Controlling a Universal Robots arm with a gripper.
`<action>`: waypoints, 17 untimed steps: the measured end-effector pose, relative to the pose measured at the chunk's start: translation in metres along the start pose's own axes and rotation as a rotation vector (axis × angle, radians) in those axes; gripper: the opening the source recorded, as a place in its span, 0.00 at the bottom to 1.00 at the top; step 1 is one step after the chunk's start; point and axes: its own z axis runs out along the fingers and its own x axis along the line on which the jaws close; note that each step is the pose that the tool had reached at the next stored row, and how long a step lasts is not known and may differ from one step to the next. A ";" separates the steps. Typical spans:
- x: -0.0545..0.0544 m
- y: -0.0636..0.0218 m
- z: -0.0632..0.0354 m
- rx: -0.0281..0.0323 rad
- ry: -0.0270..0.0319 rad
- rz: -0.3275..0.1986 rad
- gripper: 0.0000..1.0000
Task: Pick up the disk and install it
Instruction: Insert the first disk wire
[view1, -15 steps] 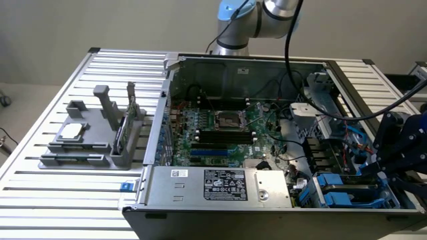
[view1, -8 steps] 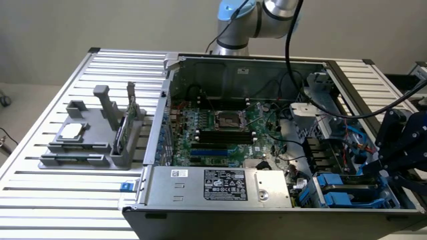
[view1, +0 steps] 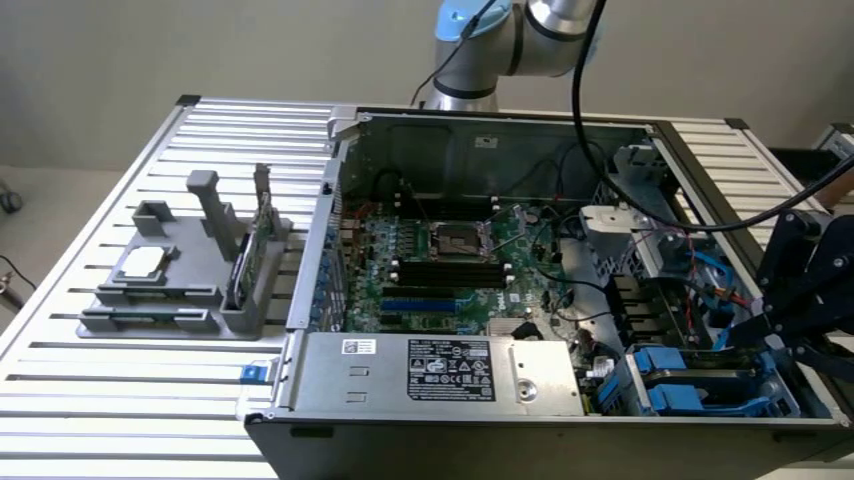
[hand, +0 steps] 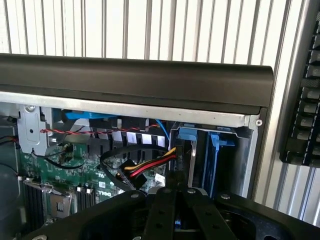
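The open computer case lies on a slatted metal table. In its drive bay, at the corner on the exterior view's right, blue plastic carriers frame a grey slab that looks like the disk. My black gripper hangs at the case's right wall, just above and beside that bay. In the wrist view the gripper sits low over the bay, with the blue carriers standing upright just beyond it. I cannot tell whether it touches the disk.
A long grey box with a black-and-white label runs along the case's near side. The motherboard and loose cables fill the middle. A grey fixture holding a small chip stands on the exterior view's left.
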 end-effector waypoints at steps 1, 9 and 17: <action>0.000 0.0000 -0.0004 0.0000 -0.0003 0.000 0.18; -0.005 -0.0004 -0.0015 0.0003 0.0002 0.000 0.37; -0.015 -0.0009 -0.0002 -0.0001 0.0086 -0.001 0.37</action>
